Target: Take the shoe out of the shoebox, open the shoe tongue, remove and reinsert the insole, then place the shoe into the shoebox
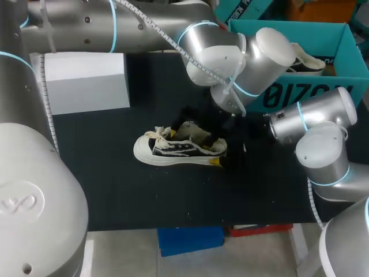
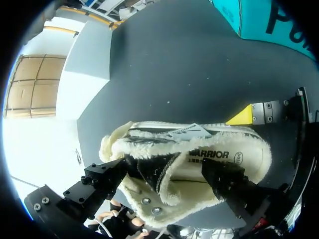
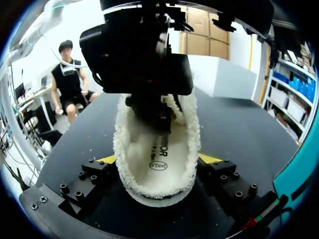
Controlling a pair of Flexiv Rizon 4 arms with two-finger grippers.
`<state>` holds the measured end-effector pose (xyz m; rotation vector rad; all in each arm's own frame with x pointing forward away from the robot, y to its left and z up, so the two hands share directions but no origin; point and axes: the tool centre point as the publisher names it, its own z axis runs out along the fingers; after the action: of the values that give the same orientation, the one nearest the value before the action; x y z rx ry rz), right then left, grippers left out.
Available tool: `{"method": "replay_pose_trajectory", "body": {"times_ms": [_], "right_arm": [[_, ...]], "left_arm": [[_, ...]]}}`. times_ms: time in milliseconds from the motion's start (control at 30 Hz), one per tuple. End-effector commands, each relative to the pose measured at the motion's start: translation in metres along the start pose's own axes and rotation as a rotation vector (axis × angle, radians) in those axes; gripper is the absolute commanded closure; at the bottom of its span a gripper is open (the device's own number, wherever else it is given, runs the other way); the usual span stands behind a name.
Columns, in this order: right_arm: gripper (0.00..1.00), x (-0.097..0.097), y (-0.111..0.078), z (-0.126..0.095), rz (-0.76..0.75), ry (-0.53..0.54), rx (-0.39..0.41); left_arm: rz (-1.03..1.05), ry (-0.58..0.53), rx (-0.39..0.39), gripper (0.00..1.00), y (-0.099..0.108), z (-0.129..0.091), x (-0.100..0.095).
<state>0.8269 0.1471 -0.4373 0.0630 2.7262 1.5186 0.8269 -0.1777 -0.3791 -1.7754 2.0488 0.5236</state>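
Note:
A black and white low sneaker [image 1: 173, 149] with a fleece lining lies on the black mat, toe to the left. My right gripper [image 1: 223, 154] is shut on its heel; in the right wrist view [image 3: 158, 160] the yellow tips press the fleece collar from both sides. The cream insole [image 3: 158, 152] lies inside the shoe. My left gripper [image 1: 195, 124] comes down from above and stands open [image 2: 167, 170]. One of its fingers is at the tongue [image 2: 152, 172], the other is inside the shoe's mouth above the insole [image 2: 214, 157]. The teal shoebox [image 1: 323, 95] stands at the back right.
A second shoe [image 1: 308, 62] lies in the shoebox. A white box [image 1: 86, 81] stands at the back left of the mat. The mat's front edge [image 1: 190, 222] runs well below the shoe.

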Motion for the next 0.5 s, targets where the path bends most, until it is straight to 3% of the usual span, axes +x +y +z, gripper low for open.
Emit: {"method": "replay_pose_trajectory", "body": {"times_ms": [33,100,167,300,500], "right_arm": [[1.00,-0.0001,-0.0014,0.0034,0.001,0.000,0.001],[1.00,-0.0001,-0.0014,0.0034,0.001,0.000,0.001],[1.00,-0.0001,-0.0014,0.0034,0.001,0.000,0.001],[1.00,-0.0001,-0.0014,0.0034,0.001,0.000,0.001],[1.00,-0.0001,-0.0014,0.0034,0.001,0.000,0.001]], "left_arm": [[0.003,-0.024,-0.007,0.15,-0.0031,0.0061,-0.0010],[0.004,-0.025,-0.009,0.51,-0.0033,0.0071,-0.0020],[0.007,-0.019,-0.003,0.62,-0.0026,0.0065,-0.0026],[0.014,-0.006,0.007,1.00,-0.0005,0.0043,-0.0017],[0.031,0.006,0.019,1.00,0.0027,0.0012,-0.0022]]}}
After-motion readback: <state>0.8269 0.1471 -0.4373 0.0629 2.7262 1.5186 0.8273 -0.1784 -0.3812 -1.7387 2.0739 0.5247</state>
